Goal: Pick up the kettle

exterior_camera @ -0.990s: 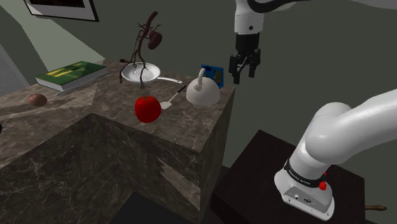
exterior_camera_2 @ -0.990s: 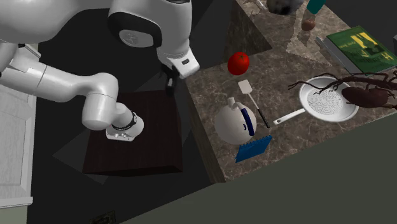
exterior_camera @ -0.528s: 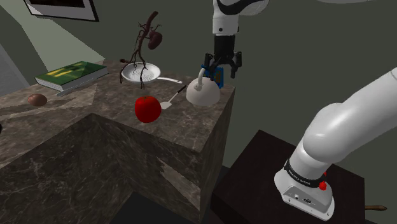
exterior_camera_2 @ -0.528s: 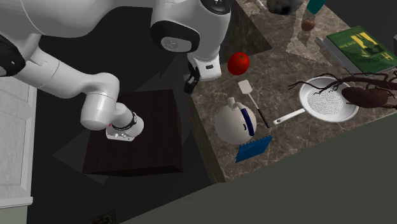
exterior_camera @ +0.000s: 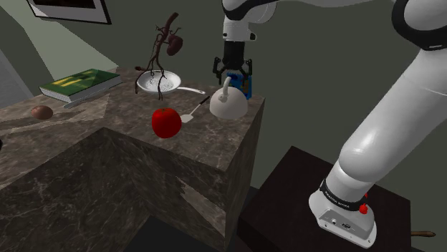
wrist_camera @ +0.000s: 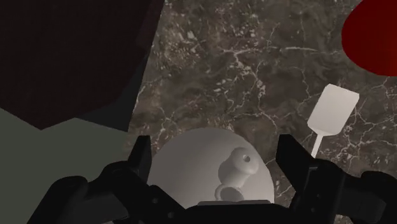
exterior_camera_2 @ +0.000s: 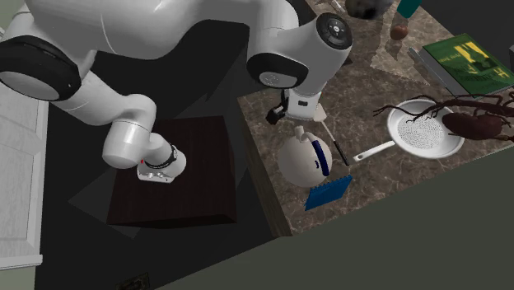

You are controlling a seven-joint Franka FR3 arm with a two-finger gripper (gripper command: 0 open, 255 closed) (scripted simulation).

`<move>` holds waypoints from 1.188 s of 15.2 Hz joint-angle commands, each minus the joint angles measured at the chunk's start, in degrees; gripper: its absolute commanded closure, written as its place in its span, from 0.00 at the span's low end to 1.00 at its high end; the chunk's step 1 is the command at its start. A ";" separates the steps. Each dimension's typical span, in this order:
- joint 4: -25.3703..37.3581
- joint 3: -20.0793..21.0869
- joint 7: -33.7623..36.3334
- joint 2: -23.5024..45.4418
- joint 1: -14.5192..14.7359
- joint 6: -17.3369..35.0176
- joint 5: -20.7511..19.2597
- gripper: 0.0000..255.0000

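The kettle is a white dome with a curved handle, standing near the corner of the dark marble counter. My black gripper hangs just above it, open, with nothing held. In the wrist view the kettle and its spout lie below the gripper, between the two spread fingers, which do not touch it. In the second exterior view the kettle shows a blue-striped handle, and the white hand hides most of the gripper.
A white spatula, a red apple and a white perforated pan with a brown branch lie to the shoulder view's left of the kettle. A blue object stands behind the kettle. Green books lie further back. The counter edge drops to the dark stand.
The arm has swung from beyond the counter's edge towards the shoulder view's left, ending over the kettle. The gripper stayed open. Nothing on the counter has moved.
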 commanded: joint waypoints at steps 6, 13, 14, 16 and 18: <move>10.92 -2.06 15.00 11.73 -2.34 2.39 1.95 0.00; 6.19 -1.99 13.94 12.58 -2.22 7.88 2.23 0.00; 6.17 -1.99 13.94 12.57 -2.22 7.88 2.22 0.00; 6.15 -2.00 13.92 12.59 -2.23 7.93 2.23 1.00; 6.24 -2.03 13.85 12.66 -2.27 7.89 2.22 1.00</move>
